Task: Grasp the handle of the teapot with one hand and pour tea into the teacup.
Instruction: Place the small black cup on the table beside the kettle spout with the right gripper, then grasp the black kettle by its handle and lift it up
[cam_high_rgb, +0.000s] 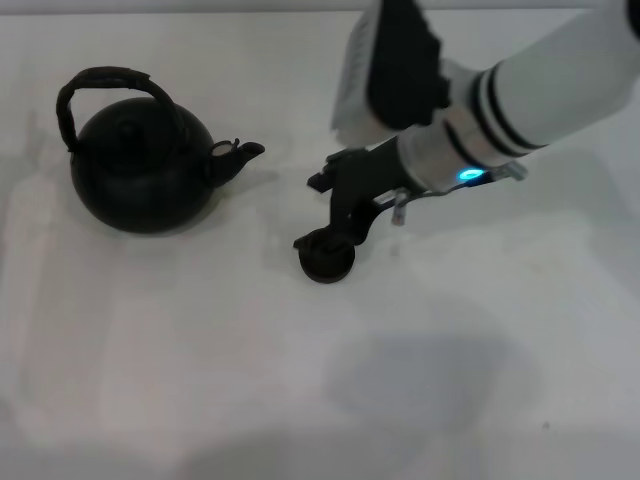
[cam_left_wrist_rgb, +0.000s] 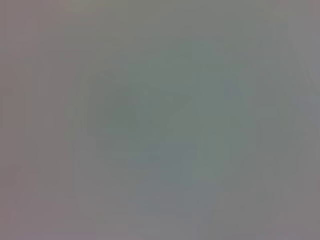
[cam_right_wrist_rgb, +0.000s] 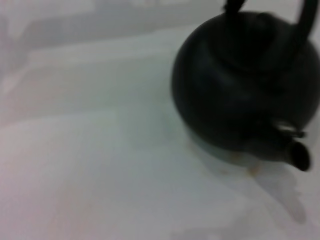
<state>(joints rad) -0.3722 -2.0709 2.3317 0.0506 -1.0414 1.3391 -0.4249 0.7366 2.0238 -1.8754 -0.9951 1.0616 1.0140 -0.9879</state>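
1. We see the right gripper (cam_high_rgb: 328, 240) low over the white counter (cam_high_rgb: 200, 380), its dark fingers reaching down onto the teacup (cam_high_rgb: 326, 262).
2. The fingers sit at the cup's rim and are open, so the gripper is not holding the teacup; the cup rests on the counter.
3. The teapot (cam_high_rgb: 143, 170) stands upright well apart from the right gripper, on its left side, spout (cam_high_rgb: 240, 155) aimed toward the gripper.
4. The handle (cam_high_rgb: 105, 85) arches over the lid, free of any gripper.
5. In the right wrist view the teapot (cam_right_wrist_rgb: 245, 80) fills the right part of the frame, spout (cam_right_wrist_rgb: 292, 152) nearest.
6. The left gripper is not in view; its wrist view is a blank grey.
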